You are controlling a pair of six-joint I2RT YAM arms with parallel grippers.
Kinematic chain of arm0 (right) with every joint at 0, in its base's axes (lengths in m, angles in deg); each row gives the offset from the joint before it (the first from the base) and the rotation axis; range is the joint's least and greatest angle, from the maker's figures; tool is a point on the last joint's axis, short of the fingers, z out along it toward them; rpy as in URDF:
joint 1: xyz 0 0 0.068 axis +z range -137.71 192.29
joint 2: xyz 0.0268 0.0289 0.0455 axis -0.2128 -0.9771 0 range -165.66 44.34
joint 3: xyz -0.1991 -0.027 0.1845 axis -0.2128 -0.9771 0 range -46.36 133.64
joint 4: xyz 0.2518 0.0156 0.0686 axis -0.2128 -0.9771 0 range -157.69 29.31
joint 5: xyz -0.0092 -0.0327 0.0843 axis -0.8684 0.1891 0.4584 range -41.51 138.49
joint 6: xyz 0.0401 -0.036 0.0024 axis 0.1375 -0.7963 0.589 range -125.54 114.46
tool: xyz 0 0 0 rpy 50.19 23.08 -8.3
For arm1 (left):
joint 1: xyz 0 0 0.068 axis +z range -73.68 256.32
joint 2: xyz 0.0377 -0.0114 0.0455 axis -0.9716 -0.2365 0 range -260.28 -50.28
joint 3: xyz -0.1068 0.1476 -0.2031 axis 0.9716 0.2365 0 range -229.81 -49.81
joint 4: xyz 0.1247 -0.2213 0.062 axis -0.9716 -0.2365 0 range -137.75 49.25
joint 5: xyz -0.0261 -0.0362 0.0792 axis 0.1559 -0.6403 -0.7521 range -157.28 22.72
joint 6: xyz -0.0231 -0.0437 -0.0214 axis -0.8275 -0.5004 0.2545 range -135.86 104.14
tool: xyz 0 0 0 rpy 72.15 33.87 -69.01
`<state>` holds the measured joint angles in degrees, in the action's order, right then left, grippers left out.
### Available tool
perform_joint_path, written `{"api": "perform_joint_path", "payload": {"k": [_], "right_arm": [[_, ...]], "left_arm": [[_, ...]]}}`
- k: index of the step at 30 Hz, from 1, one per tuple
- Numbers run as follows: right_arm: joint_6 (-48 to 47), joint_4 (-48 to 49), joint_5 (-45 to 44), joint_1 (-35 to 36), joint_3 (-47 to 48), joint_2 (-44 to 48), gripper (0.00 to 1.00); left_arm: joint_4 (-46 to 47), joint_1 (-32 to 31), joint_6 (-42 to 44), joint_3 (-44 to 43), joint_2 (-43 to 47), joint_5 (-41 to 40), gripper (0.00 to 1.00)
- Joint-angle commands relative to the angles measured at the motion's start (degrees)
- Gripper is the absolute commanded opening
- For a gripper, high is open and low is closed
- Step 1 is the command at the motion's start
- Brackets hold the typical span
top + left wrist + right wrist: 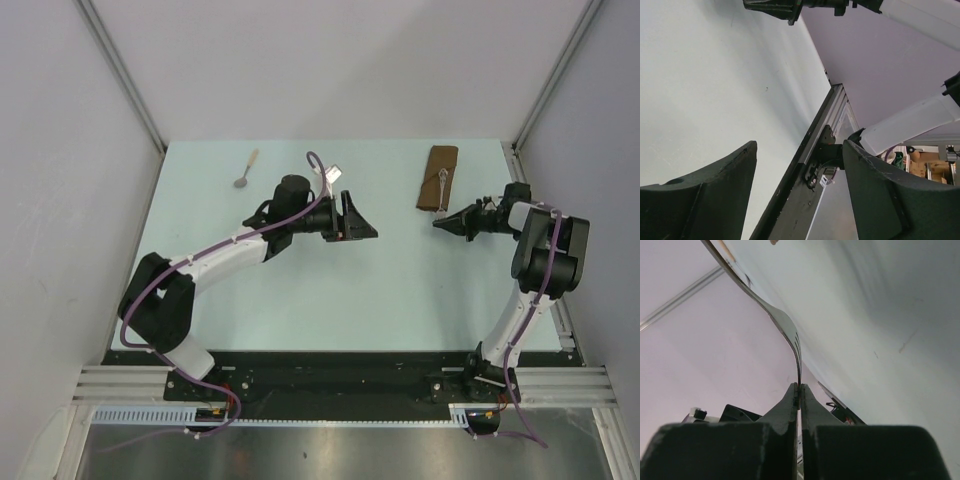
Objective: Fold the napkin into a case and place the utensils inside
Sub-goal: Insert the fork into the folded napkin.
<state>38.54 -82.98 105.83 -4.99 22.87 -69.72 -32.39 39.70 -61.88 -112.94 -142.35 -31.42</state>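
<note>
The napkin (438, 178) lies as a narrow brown case at the far right of the table. A metal fork (441, 186) rests along it, its tined end reaching off the near end. My right gripper (440, 222) is shut on those tines; in the right wrist view the fork (782, 322) curves up and away from the pinched tips (800, 386). A second utensil (246, 170), with a tan handle and a grey head, lies alone at the far left. My left gripper (365, 224) hovers mid-table, open and empty, its fingers (705, 195) wide apart.
A small white tag (333, 175) hangs on the left arm's purple cable. Grey walls enclose the table (400, 280) on three sides. In the left wrist view the table's black edge rail (805, 165) runs between the fingers, and the right gripper (785, 10) shows at the top.
</note>
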Motion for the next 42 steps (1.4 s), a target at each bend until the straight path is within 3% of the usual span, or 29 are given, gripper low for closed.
{"api": "perform_joint_path", "payload": {"k": [1, 12, 22, 42], "right_arm": [[0.6, -4.9, 1.7, 0.6, 4.9, -2.1, 0.00], [-0.7, -13.0, 0.1, -0.1, 8.5, -5.8, 0.00], [5.6, -9.5, 0.5, 1.2, 11.3, -9.4, 0.00], [12.3, -9.3, 0.8, 1.8, 28.5, -19.8, 0.03]], "left_arm": [[2.0, 0.1, -0.6, -1.5, 0.9, 1.9, 0.73], [6.1, 2.3, -4.1, 0.7, 0.9, 4.8, 0.72], [7.8, 3.7, -5.7, 1.7, 0.9, 5.6, 0.72], [9.0, 4.6, -6.7, 2.6, 0.8, 6.2, 0.71]]}}
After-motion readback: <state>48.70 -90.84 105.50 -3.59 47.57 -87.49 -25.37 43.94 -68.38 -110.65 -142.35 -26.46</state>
